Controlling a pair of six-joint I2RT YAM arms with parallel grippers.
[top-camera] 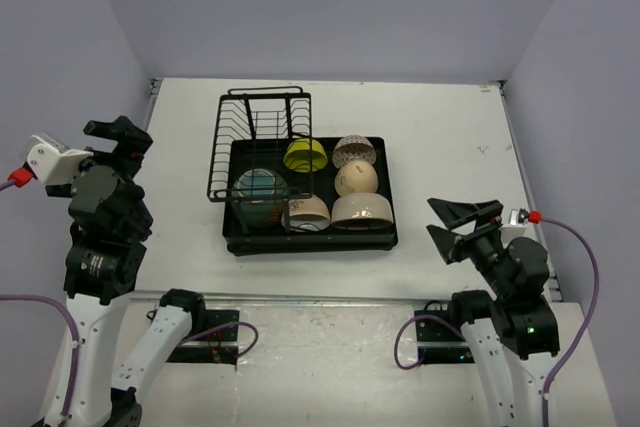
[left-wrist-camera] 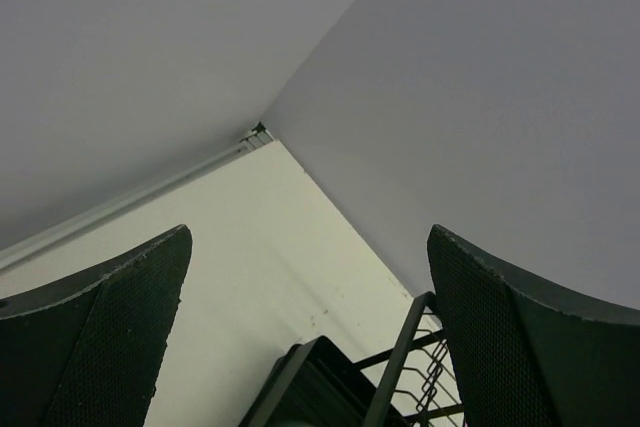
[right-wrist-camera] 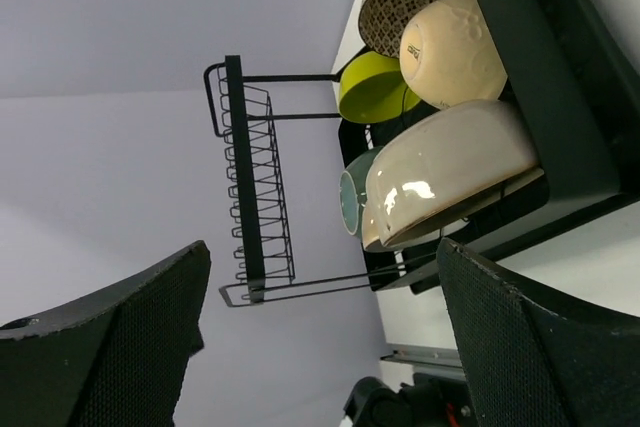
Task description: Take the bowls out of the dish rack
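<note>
The black dish rack (top-camera: 388, 237) stands mid-table, its upright wire holder (top-camera: 258, 127) on the left side. Several bowls sit in it: yellow-green (top-camera: 305, 155), brown-patterned (top-camera: 354, 150), smooth cream (top-camera: 356, 178), large beige (top-camera: 361, 210), cream with a brown band (top-camera: 307, 213) and teal (top-camera: 261, 187). My left gripper (top-camera: 118, 137) hangs open, well left of the rack, holding nothing. My right gripper (top-camera: 458, 227) is open to the right of the rack and also holds nothing. The right wrist view shows the large beige bowl (right-wrist-camera: 450, 167), the yellow-green bowl (right-wrist-camera: 375, 92) and the wire holder (right-wrist-camera: 250, 177). The left wrist view shows only a rack corner (left-wrist-camera: 300, 387).
The white table (top-camera: 450, 137) is walled in by grey panels at the back and on both sides. A metal rail (top-camera: 300, 299) runs along the near edge between the arm bases. Purple cables (top-camera: 585, 257) trail from both arms.
</note>
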